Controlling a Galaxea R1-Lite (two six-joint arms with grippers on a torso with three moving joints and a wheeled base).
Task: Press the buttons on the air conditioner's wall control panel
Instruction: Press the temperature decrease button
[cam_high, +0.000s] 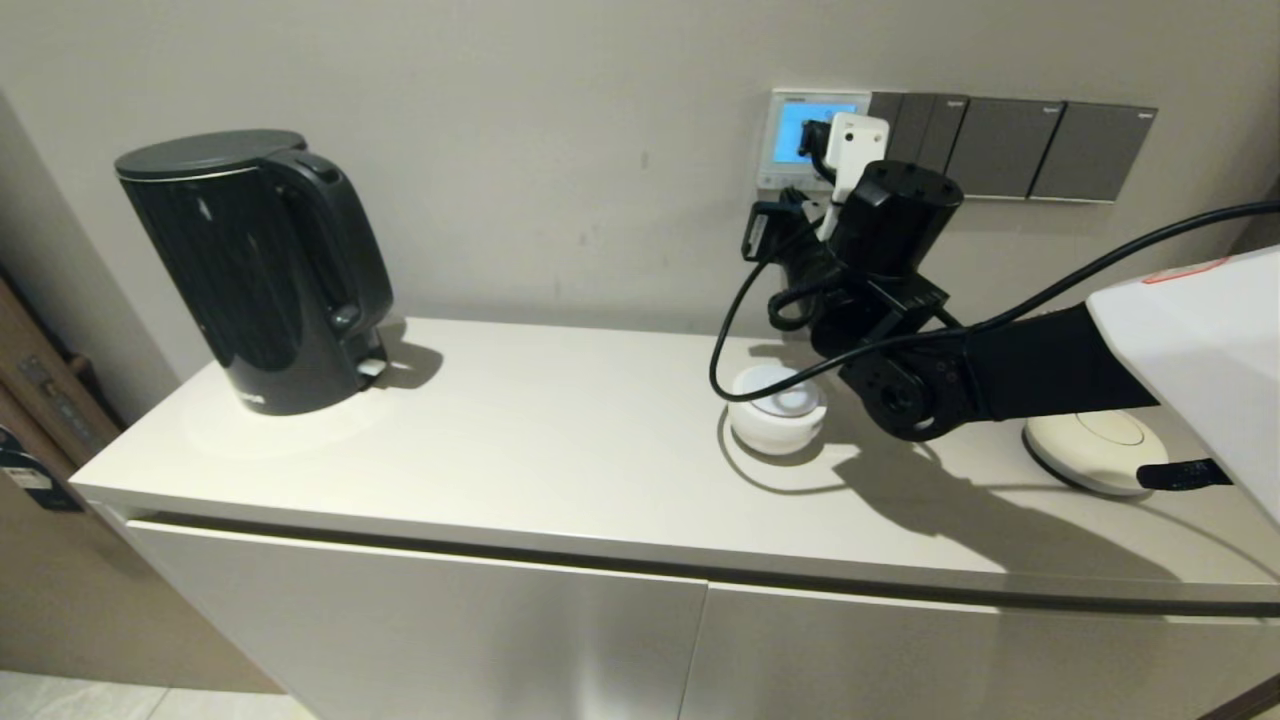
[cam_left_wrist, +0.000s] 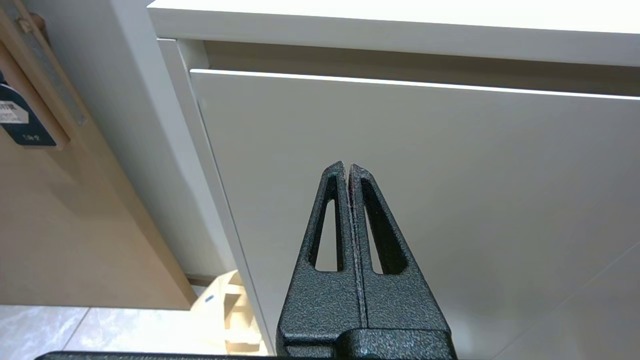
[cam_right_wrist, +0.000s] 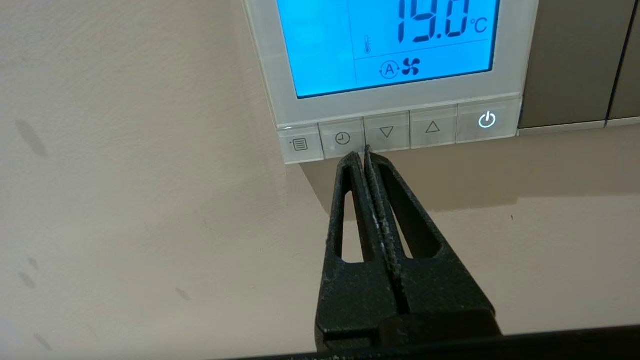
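Note:
The white-framed control panel (cam_right_wrist: 510, 75) is on the wall, its screen glowing blue and reading 19.0 °C. It also shows in the head view (cam_high: 775, 140), partly hidden by my right wrist. A row of pale grey buttons (cam_right_wrist: 400, 132) runs along its lower edge: menu, clock, down, up, power. My right gripper (cam_right_wrist: 361, 152) is shut and empty, its tips at the lower edge of the row, between the clock and down buttons; contact cannot be told. My left gripper (cam_left_wrist: 346, 167) is shut and empty, parked low before the cabinet door.
Dark grey switch plates (cam_high: 1010, 145) sit right of the panel. On the white cabinet top (cam_high: 500, 440) stand a black kettle (cam_high: 260, 270), a round white dish (cam_high: 777, 408) under my right arm, and a flat cream disc (cam_high: 1095, 450). A black cable loops from my wrist.

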